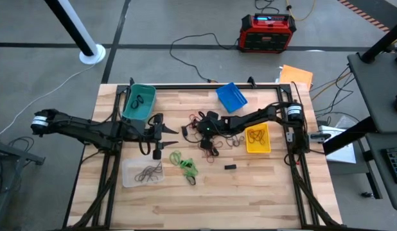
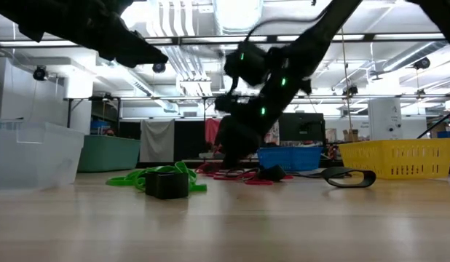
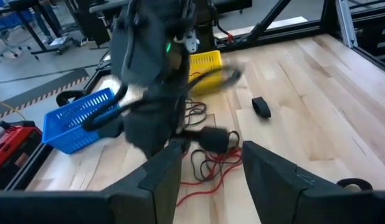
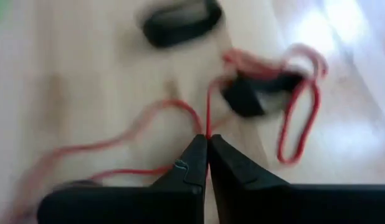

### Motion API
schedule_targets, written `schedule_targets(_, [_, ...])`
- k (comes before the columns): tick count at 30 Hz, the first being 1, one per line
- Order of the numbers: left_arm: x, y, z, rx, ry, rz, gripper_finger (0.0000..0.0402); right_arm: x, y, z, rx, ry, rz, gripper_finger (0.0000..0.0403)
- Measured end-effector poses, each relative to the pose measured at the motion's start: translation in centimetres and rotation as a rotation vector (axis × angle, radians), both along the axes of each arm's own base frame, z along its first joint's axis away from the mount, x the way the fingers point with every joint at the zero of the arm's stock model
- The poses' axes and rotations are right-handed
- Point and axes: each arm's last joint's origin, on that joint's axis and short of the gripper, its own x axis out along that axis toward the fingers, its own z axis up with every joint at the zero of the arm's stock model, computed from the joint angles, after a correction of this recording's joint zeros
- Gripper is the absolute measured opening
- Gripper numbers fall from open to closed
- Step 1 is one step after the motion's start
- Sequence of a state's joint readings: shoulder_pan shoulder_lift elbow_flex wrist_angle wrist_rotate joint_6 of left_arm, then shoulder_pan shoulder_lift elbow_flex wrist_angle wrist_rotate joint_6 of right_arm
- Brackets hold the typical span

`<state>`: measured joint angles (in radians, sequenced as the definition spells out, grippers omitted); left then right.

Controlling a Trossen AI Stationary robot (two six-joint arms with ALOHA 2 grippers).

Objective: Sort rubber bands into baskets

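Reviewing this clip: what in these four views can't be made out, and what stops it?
- High view: right gripper tips hidden by the arm itself; rubber bands beneath are too small to count.
- Right wrist view: the gripper is shut on a red rubber band; motion blur hides which loop it belongs to.
- Low view: clear basket is cut off by the frame edge.
- Left wrist view: blue basket contents hidden by its own side wall.

Grey concrete floor [image 1: 185, 19], red power unit [image 1: 268, 32], ceiling strip lights [image 2: 400, 54]
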<state>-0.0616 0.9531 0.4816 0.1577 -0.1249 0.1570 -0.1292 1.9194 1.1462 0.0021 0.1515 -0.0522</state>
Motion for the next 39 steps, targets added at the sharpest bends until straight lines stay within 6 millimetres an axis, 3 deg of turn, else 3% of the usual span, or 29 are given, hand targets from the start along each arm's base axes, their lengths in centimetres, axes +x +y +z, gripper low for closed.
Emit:
schedule_targets(5, [0.0,0.0,0.0,-0.008,0.000,0.003,0.0154,-0.5,0.7,3.9,-0.045,-0.133,0.041,0.0009])
schedule_targets(16, [0.1,0.0,0.1,-0.013,-0.017,0.004,0.0154,-4.3,2.0,7.4,-0.078,-0.413,0.057,0.0009])
schedule_targets(21, [0.2,0.0,0.0,-0.014,-0.015,0.004,0.0154,-5.9,3.1,10.2,-0.067,-0.512,0.075,0.0009])
schedule_targets(25, [0.3,0.0,0.0,-0.016,-0.013,0.004,0.0154,-7.9,4.2,11.6,-0.029,-0.433,0.086,0.0009])
schedule_targets(30, [0.3,0.0,-0.1,-0.015,-0.011,0.004,0.0154,-11.0,4.9,13.6,0.055,-0.217,-0.007,0.0009])
schedule_targets(35, [0.5,0.0,-0.1,-0.010,-0.021,0.003,0.0154,-13.9,5.0,15.6,0.094,-0.017,-0.196,0.0009])
schedule_targets(39, [0.9,-0.1,-0.1,-0.001,-0.039,-0.001,0.0154,-15.9,4.7,16.0,0.099,0.167,-0.415,0.0009])
